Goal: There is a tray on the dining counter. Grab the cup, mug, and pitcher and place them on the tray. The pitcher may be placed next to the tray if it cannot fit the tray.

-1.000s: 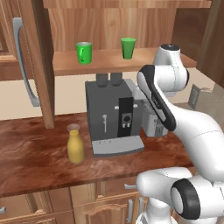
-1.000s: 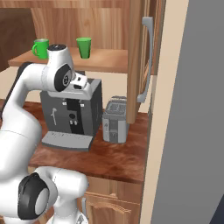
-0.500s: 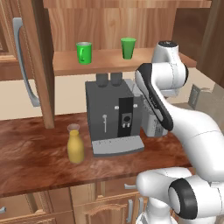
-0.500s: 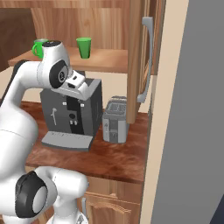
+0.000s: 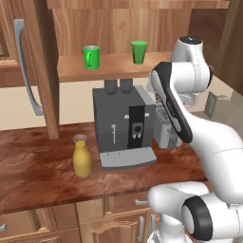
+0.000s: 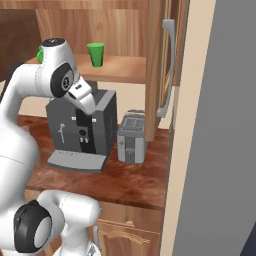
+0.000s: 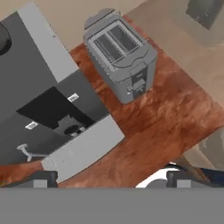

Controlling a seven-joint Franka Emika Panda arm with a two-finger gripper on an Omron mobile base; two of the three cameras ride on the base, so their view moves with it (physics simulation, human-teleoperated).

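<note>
Judging by where everything sits, I have none of the three pieces moved yet. The mug and the cup stand well apart on the open shelf above the coffee machine, and the pitcher stands upright on the wood counter just left of that machine. From the hand view, my tool looks down on the toaster and the machine's drip tray, its fingers spread wide and holding nothing. I see no tray from here, so all three grabs and the placing are left; I would guess the shelf comes first.
</note>
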